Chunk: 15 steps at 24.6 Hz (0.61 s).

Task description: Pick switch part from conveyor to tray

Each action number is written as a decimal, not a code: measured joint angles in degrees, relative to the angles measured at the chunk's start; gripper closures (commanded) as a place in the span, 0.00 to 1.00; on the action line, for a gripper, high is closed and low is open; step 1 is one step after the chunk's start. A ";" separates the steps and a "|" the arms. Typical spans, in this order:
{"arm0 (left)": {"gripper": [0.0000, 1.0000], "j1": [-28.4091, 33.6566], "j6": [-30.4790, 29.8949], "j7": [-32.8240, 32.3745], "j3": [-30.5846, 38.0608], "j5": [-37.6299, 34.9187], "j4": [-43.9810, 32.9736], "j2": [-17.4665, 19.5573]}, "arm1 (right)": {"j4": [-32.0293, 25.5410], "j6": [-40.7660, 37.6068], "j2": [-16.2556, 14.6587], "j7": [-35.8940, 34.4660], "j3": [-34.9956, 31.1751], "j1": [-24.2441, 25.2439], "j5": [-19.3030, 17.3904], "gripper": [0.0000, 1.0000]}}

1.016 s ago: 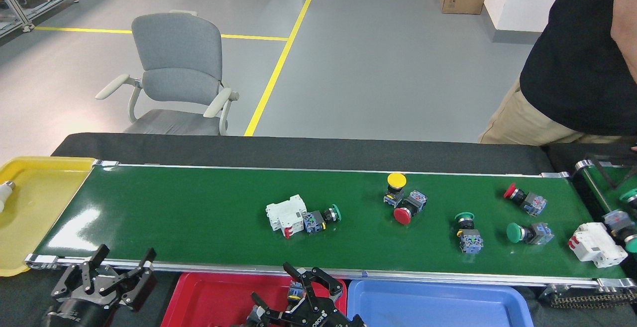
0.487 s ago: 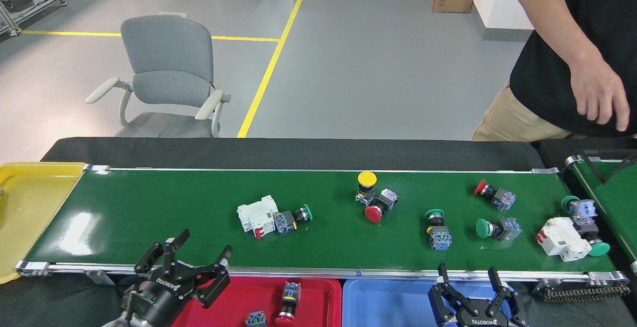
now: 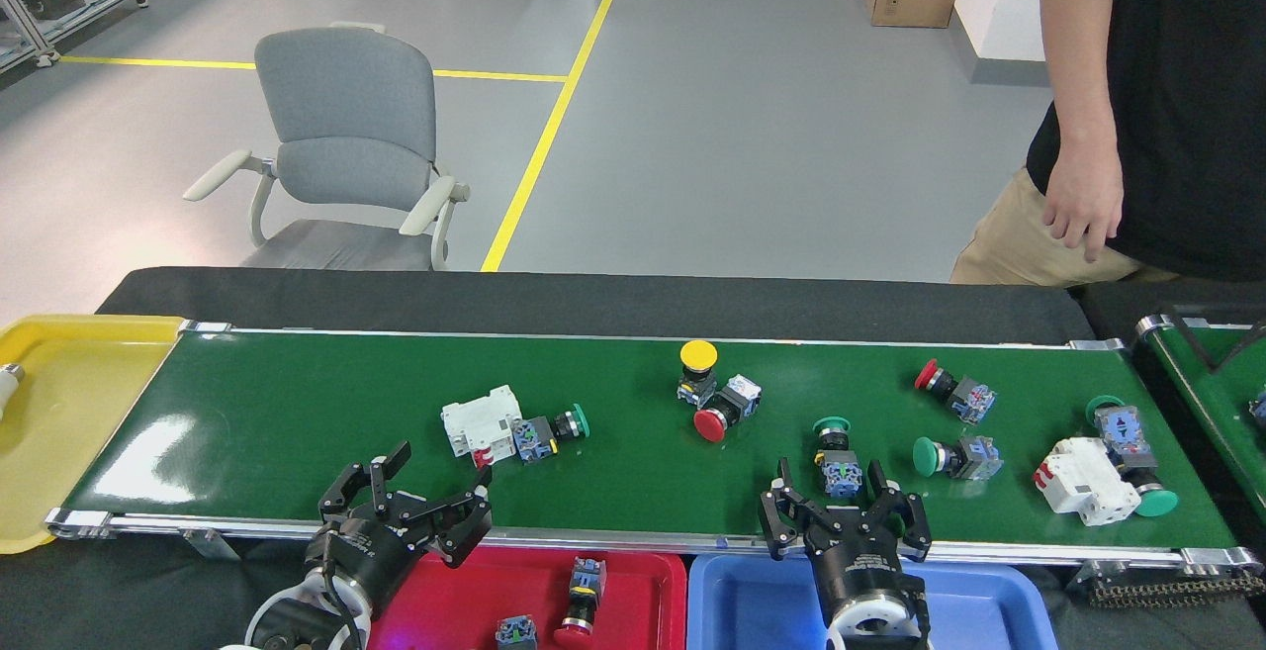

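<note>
Head view: the long glossy dark-green conveyor point(image 3: 297, 413) carries several switch parts. A white breaker block point(image 3: 481, 422) lies mid-belt, touching a green-capped push-button switch point(image 3: 550, 428). The left gripper point(image 3: 420, 487) hangs over the belt's near rail, fingers spread wide and empty. The right gripper point(image 3: 841, 507), also wide and empty, sits just before a green-capped blue-bodied switch point(image 3: 837, 454) near the near edge. The shallow red plastic tray point(image 3: 653, 581) below the near rail holds a red-capped switch point(image 3: 580, 603).

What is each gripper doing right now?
Left gripper: open, holding nothing.
Right gripper: open, holding nothing, fingers near the green-capped switch part.
</note>
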 measured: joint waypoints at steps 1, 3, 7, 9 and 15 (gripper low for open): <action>0.00 -0.44 0.03 0.00 0.00 0.00 0.50 0.00 | 0.00 0.16 -0.01 0.05 0.28 -0.01 0.03 0.82; 0.00 -1.40 0.12 -0.01 0.00 0.00 2.06 -0.06 | 0.01 0.34 -0.31 0.13 1.38 -0.07 0.05 0.86; 0.00 -4.03 0.71 -0.20 0.00 0.00 6.88 -1.64 | -0.65 0.59 -0.60 0.25 3.99 -0.04 0.04 0.92; 0.00 -4.72 0.96 -0.06 0.02 0.00 8.26 -1.65 | -2.06 -0.47 -1.01 0.42 6.27 0.22 0.04 0.94; 0.00 -6.03 3.35 0.21 0.06 0.00 11.87 -2.06 | -10.42 -6.51 -5.06 -0.96 18.20 3.96 0.05 0.73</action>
